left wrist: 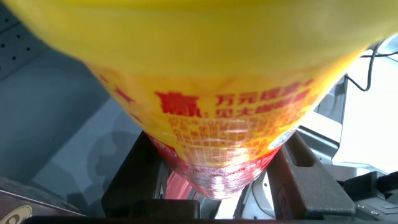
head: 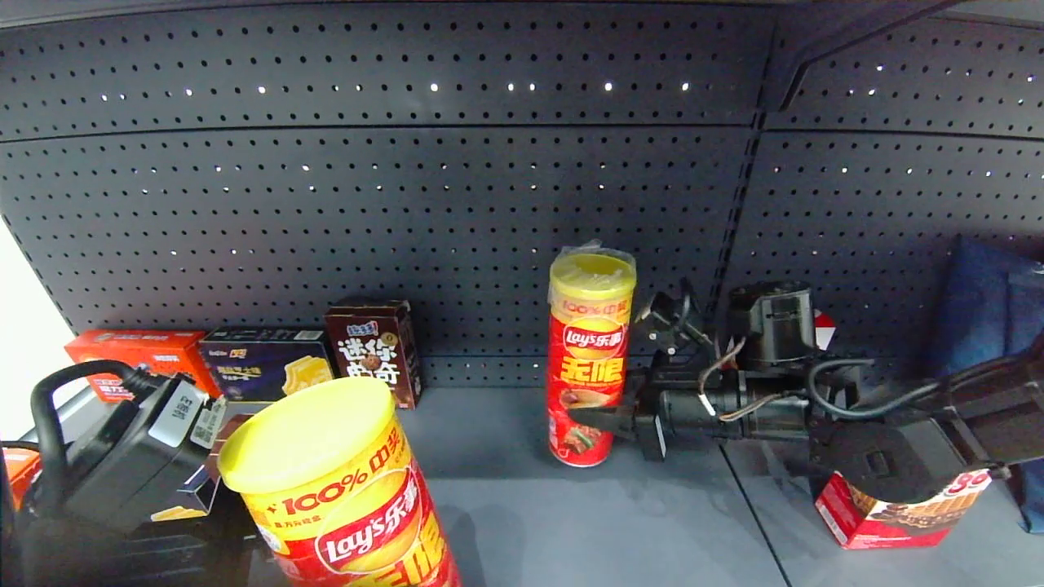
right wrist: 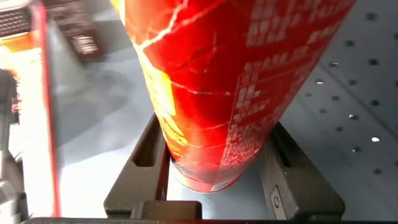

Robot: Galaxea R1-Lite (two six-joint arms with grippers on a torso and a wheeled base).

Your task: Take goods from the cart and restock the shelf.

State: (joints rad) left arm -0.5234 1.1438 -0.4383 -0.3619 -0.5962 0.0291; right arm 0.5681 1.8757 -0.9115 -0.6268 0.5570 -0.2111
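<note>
Because it is a thin-walled cylinder with loose contents, the tall red-and-yellow cardboard chip tube with a yellow plastic lid [head: 590, 359] is judged light, fairly stiff, glossy enough to slip, easy to topple and dentable under a hard squeeze. Best hold: low on the body, across its width, never by the lid. Location: upright on the grey shelf board [head: 530, 522], close in front of the dark perforated back panel [head: 367, 204]. Right gripper [right wrist: 217, 174]: jaws narrow, set against both sides of the chip tube's lower body, with its base on the board. Left gripper [left wrist: 214, 183]: clamped low on a second chip tube [head: 342, 489] of the same kind, held well to the left of the chip tube and nearer the robot. Other stock, all placed from the chip tube: dark brown upright snack carton [head: 373, 350] to its left by the back panel; navy flat box with yellow print [head: 265, 363] farther left; orange flat box [head: 134, 352] farthest left; red-and-white wafer box [head: 889, 514] to its right, under the right arm; blue soft bag [head: 991, 302] far right. Obstructions: the gap between the chip tube and the brown carton looks a likely slot for the second chip tube. Judged risks are clipping either neighbour on entry, and tipping the chip tube as the right jaws part.
</note>
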